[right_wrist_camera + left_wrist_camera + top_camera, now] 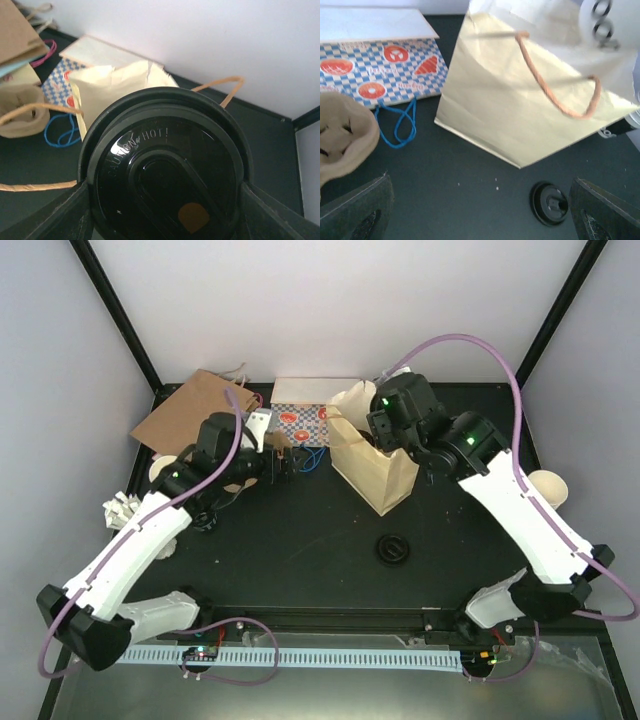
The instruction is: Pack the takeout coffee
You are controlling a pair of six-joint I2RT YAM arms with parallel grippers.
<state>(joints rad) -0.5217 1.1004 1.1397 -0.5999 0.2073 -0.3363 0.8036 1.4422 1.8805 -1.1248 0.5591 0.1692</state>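
Black lid showing, the takeout coffee (165,165) is clenched in the right tool (167,220) at the cream bag (115,85) mouth, near the far edge of the surface (300,560). The bag's limp rim or rope handle (220,85) could snag the cup and tip it. The left tool (480,215) hangs released. Counted: one coffee, one cream bag, one loose lid (549,202), one carrier (340,135).

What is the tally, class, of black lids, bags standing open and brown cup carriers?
Black lids: 2, one on the takeout coffee, one loose lid
Open standing bag: 1
Cup carrier: 1
Total: 4
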